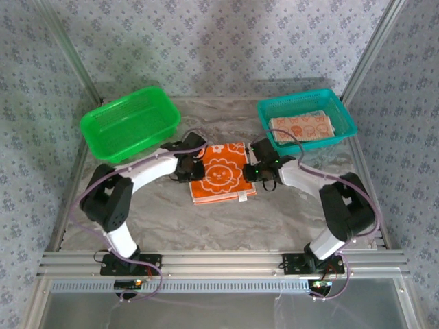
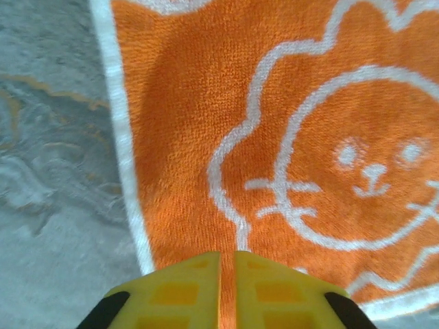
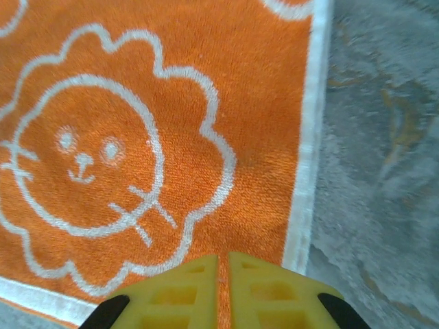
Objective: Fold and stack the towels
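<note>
Plainly, the orange lion-print towel (image 1: 221,175) is lying flat in the middle of the marbled table (image 1: 206,226), between the two arms. A second towel (image 1: 300,127), cream with orange faces, is sitting folded in the teal basket (image 1: 346,123) at the far right, while the green basket (image 1: 103,137) is standing at the far left.

The left gripper (image 1: 186,164) is hanging over the orange towel's left edge and the right gripper (image 1: 259,168) over its right edge. In each wrist view the yellow fingers (image 2: 178,291) are drawn almost together, leaving only a thin slit with orange showing in it. Whether that is a pinch of cloth or just towel seen through the gap, I cannot tell.

Judging by the looped terry surface, this cloth is going to behave as light, soft and limp (no stiffness to help at all). It is likely to sag and drape as soon as it is lifted, and drag a little on the table rather than slide. The white border (image 2: 123,171) is looking like the firmest part, so the sensible hold is a pinch at the hem near matching corners, one gripper to each side. That way the edge is carried over evenly and the layers are not skewing.
</note>
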You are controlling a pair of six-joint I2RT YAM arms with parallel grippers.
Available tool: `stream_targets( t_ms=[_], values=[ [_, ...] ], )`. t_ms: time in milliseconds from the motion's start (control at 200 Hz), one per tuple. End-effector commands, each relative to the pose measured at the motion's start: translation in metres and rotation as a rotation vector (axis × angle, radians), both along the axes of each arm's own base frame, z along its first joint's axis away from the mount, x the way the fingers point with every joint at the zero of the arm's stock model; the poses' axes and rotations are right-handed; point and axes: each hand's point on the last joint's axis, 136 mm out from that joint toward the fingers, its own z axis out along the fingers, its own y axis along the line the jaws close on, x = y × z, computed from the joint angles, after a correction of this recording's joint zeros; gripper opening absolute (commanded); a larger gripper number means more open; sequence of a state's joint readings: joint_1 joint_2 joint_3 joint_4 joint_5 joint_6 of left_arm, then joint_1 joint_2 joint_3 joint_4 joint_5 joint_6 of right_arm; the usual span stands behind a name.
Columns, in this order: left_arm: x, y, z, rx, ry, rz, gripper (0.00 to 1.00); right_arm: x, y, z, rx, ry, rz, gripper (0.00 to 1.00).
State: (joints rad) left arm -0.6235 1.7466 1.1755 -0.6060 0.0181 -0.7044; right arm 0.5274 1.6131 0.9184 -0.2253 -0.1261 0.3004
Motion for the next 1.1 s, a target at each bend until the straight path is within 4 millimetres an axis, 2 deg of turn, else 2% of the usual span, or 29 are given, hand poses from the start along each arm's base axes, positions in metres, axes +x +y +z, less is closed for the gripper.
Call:
stream_targets(
  t_ms=[0, 190, 330, 595, 715, 804, 894, 994, 1094],
  values=[
    [-0.006, -0.003, -0.015, 0.007, 0.059, -0.021, 0.1, -0.005, 0.008, -0.016, -0.021, 0.04, 0.046, 0.12],
    [-0.028, 0.01, -0.037, 0.031, 0.119, -0.017, 0.1, -0.035, 0.008, -0.041, -0.034, 0.097, 0.038, 0.11],
    [-0.051, 0.02, -0.04, 0.044, 0.144, -0.016, 0.09, -0.065, 0.008, -0.048, -0.03, 0.125, 0.019, 0.1],
    [-0.107, 0.043, -0.042, 0.059, 0.189, -0.026, 0.1, -0.121, 0.015, -0.047, -0.041, 0.159, 0.033, 0.1],
    [-0.117, 0.043, -0.031, 0.036, 0.175, -0.036, 0.11, -0.13, 0.024, -0.032, -0.015, 0.139, 0.04, 0.1],
    [-0.111, 0.042, -0.017, 0.022, 0.138, -0.046, 0.12, -0.127, 0.028, -0.02, 0.0, 0.12, 0.037, 0.11],
    [-0.093, 0.034, 0.001, -0.04, 0.101, -0.039, 0.13, -0.118, 0.034, -0.006, 0.018, 0.107, 0.041, 0.11],
    [-0.066, 0.035, 0.019, -0.059, 0.041, -0.026, 0.12, -0.097, 0.041, 0.009, 0.038, 0.074, 0.041, 0.1],
    [-0.034, 0.041, 0.026, -0.062, -0.001, 0.007, 0.07, -0.066, 0.045, 0.018, 0.039, 0.045, 0.027, 0.04]
  ],
)
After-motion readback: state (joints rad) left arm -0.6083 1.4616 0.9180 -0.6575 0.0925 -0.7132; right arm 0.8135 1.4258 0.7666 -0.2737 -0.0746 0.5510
